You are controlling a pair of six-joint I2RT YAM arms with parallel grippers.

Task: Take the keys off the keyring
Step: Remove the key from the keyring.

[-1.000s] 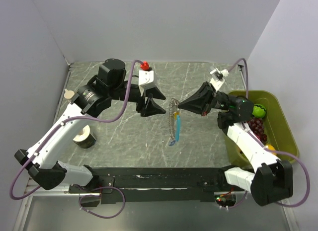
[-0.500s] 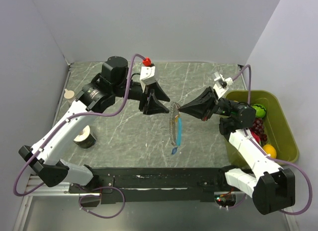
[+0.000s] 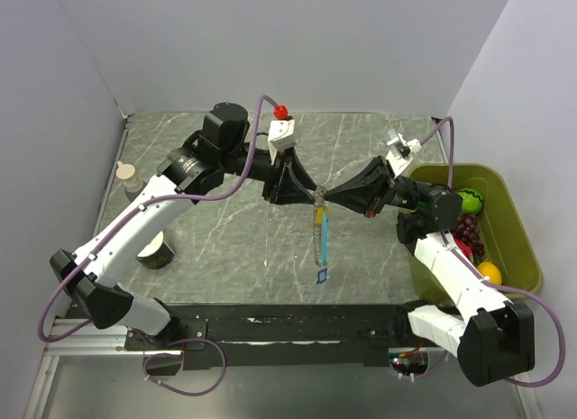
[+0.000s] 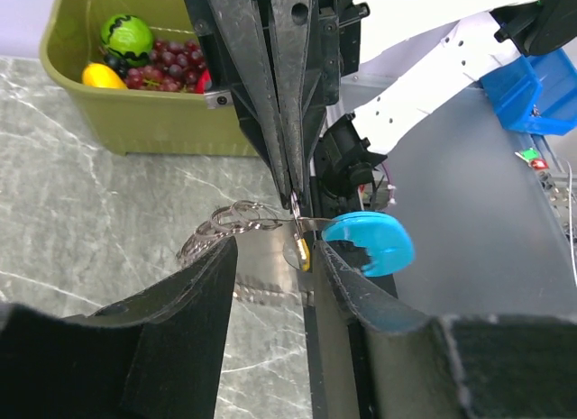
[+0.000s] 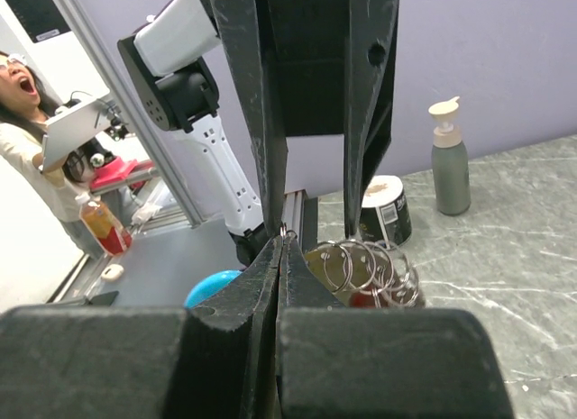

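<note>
Grey marbled table (image 3: 225, 248) is carrying the whole setup. An olive bin (image 3: 478, 170) of fruit is sitting at the right edge. Both arms are reaching inward and meeting above mid-table.

Right gripper (image 5: 281, 243) is clamping tight, fingers pressed together on one small ring of the keyring (image 4: 234, 223), which it is holding clear of the table.

Left gripper (image 4: 278, 248) is facing it tip to tip. Its jaws are standing apart, one on either side of the dangling rings; no grip is showing.

The keyring is hanging between the two gripper tips, links trailing toward the near edge. In the top view the light-blue strip (image 3: 324, 239) is hanging from it toward the near edge. The wrist views are showing a rounded blue key (image 4: 370, 241) just beside the left gripper's right finger, a small orange piece (image 4: 305, 254) between the fingers, and a red one (image 5: 361, 299) under the rings.
</note>
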